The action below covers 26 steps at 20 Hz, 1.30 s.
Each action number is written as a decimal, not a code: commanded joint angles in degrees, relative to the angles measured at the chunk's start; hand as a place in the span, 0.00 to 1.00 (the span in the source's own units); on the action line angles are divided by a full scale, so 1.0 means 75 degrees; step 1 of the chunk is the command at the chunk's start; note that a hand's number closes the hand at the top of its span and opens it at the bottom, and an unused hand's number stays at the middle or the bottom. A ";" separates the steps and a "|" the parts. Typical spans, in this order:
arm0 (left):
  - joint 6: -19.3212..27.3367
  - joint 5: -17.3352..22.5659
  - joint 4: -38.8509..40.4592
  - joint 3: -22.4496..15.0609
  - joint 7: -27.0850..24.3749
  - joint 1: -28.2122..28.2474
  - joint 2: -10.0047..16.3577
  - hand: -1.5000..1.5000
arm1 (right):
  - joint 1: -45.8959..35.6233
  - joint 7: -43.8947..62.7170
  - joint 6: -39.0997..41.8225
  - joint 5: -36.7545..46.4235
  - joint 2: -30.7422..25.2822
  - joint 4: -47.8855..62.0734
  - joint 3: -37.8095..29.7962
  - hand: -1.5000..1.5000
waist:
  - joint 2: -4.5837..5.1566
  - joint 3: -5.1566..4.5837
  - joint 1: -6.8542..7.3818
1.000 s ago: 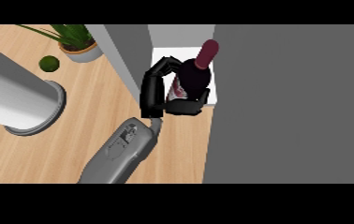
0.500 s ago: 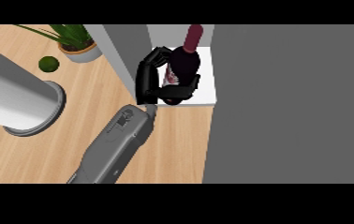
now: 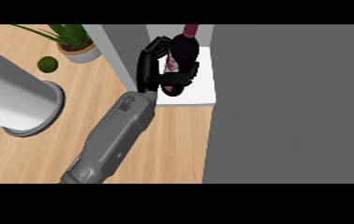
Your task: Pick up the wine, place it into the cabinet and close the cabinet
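A dark wine bottle [image 3: 185, 49] with a maroon neck stands upright over the white floor [image 3: 197, 94] of the open cabinet. My left hand [image 3: 146, 70] is shut on it from the left: its fingers curl round the far side and the thumb crosses the lower body. Whether the bottle's base touches the cabinet floor is hidden by the hand. The grey forearm [image 3: 114, 134] slants in from the lower left. My right hand shows nowhere.
The cabinet's grey left wall [image 3: 124, 54] rises just beside the hand. A wide grey panel [image 3: 283, 101] fills the right side. On the wooden counter [image 3: 173, 143] are a potted plant [image 3: 76, 45], a small green fruit [image 3: 47, 63] and a large grey cylinder [image 3: 27, 101].
The left hand has carried the bottle away from me, deeper over the white cabinet floor, and the forearm has stretched further forward.
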 commanded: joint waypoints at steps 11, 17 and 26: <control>0.0183 0.0070 0.2300 0.0539 -0.1405 -0.1365 -0.0032 1.00 | 0.0243 0.0474 0.0007 -0.0600 0.0205 -0.0762 0.0410 0.00 | 0.0029 -0.0004 -0.0126; -0.0138 0.0084 0.3549 0.1303 -0.1874 -0.2161 0.0019 1.00 | 0.0160 -0.0052 0.0210 -0.0636 0.0067 -0.0329 0.0052 0.00 | 0.0069 -0.0001 -0.0147; -0.0902 0.0793 0.4036 0.2191 -0.1994 -0.2331 0.0181 1.00 | 0.0446 -0.0506 0.0289 -0.0605 0.0330 -0.0135 0.0198 0.00 | 0.0116 -0.0001 -0.0236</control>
